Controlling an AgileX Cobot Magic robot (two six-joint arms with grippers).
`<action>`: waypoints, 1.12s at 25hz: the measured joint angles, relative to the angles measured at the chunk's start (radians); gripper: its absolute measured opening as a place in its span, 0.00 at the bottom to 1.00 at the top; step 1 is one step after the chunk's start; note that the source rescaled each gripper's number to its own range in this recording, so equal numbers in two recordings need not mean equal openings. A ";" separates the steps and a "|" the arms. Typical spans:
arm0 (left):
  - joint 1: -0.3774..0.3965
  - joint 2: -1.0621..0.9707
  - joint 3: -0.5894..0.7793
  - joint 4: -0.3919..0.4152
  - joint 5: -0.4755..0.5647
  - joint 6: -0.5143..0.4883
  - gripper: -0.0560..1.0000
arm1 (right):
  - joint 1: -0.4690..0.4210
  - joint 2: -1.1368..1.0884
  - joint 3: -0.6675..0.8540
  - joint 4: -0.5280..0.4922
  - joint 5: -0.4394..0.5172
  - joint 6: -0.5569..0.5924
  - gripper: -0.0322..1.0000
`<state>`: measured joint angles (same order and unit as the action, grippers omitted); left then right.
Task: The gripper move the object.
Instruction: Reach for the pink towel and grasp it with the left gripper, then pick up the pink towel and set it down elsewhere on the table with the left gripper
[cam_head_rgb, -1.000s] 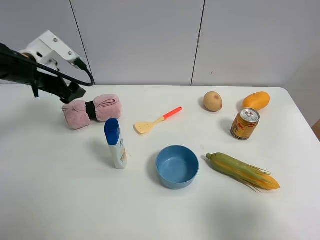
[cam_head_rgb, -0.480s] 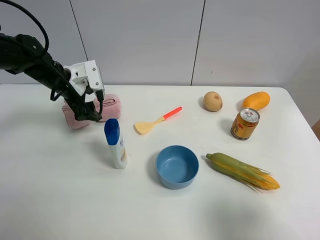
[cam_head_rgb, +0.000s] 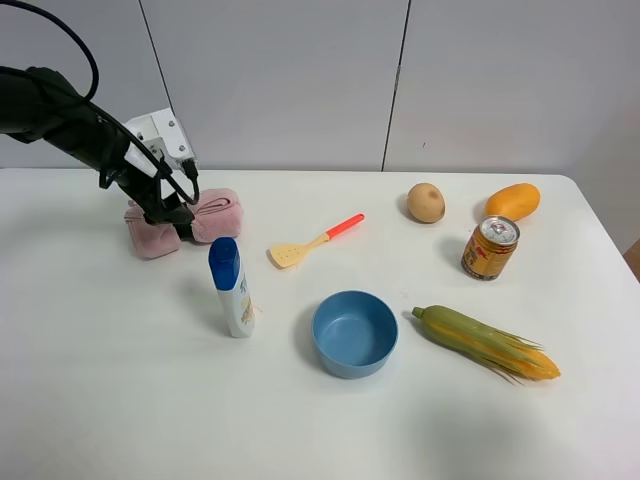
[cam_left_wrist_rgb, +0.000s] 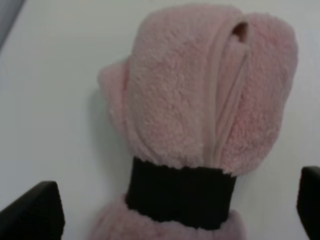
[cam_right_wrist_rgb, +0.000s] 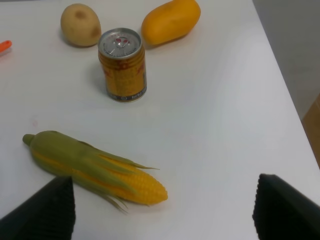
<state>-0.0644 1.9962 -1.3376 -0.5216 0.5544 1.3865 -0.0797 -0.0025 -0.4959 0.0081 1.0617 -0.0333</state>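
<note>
Straddling pink towel (cam_left_wrist_rgb: 200, 100), left hand (cam_left_wrist_rgb: 172, 212) splayed, angled down

A robotics lab bench: a plain white desk (cam_head_rgb: 120, 400) against a pale grey panelled wall (cam_head_rgb: 280, 80), with a black jointed robot arm (cam_head_rgb: 60, 115) over it. Unrelated props sit spaced apart, such as a green-husked corn cob (cam_head_rgb: 485, 341) and a round blue plastic bowl (cam_head_rgb: 354, 332).

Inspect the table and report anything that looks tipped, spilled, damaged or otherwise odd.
Nothing stands out. The bottle and can stand upright, the blue bowl sits open side up with no spill around it, and the corn and spatula lie flat. The left gripper straddles the pink towel, jaws open.
</note>
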 joint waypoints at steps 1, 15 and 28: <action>0.000 0.013 0.000 0.000 0.000 -0.001 0.93 | 0.000 0.000 0.000 0.000 0.000 0.000 1.00; 0.000 0.170 -0.057 0.000 -0.003 0.130 0.77 | 0.000 0.000 0.000 0.000 0.000 0.000 1.00; 0.001 0.172 -0.072 -0.002 0.053 0.097 0.06 | 0.000 0.000 0.000 0.000 0.000 0.000 1.00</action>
<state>-0.0636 2.1682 -1.4098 -0.5234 0.6069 1.4840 -0.0797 -0.0025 -0.4959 0.0081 1.0617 -0.0333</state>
